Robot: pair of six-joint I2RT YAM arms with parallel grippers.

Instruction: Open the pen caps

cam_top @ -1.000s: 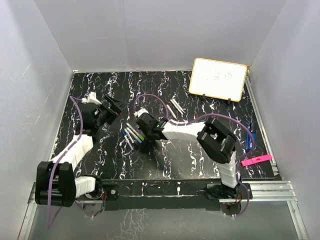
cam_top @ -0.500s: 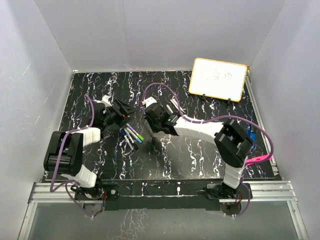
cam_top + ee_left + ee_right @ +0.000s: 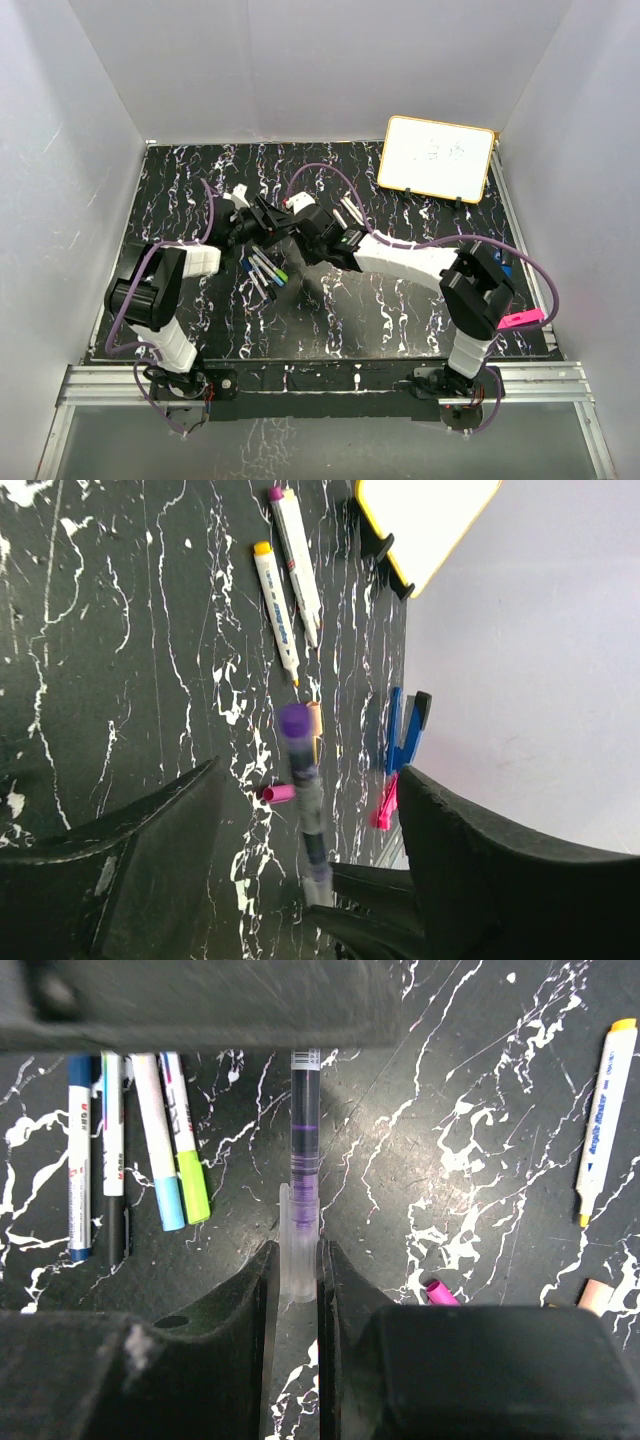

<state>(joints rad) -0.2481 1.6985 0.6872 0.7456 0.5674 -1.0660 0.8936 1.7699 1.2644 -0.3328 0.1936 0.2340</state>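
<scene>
Right gripper [image 3: 297,1268] clenched on the purple pen [image 3: 305,1130], gripping its rear end; the pen is held off the table [image 3: 400,310], mid-field, pointing at the left arm. Left gripper [image 3: 310,770] closing, jaws wide apart on either side of the purple cap [image 3: 294,723], touching neither side as far as the wrist view shows. Cap is on – this pen is not yet opened. Done so far, by the look of it: two pens [image 3: 278,615] lie side by side toward the far edge with bare tips, and two loose caps sit on the table near them, a pink cap [image 3: 438,1292] and a pale orange cap [image 3: 600,1295]. Left to do: the pen in hand, then four capped pens [image 3: 150,1110] lying in a row just beside the grippers, caps dark blue, black, light blue and green. Judgement – under halfway. Next move calls for the left jaws to pinch the cap squarely and pull along the pen's axis; a skewed pull could drag the barrel out of the right grip
</scene>
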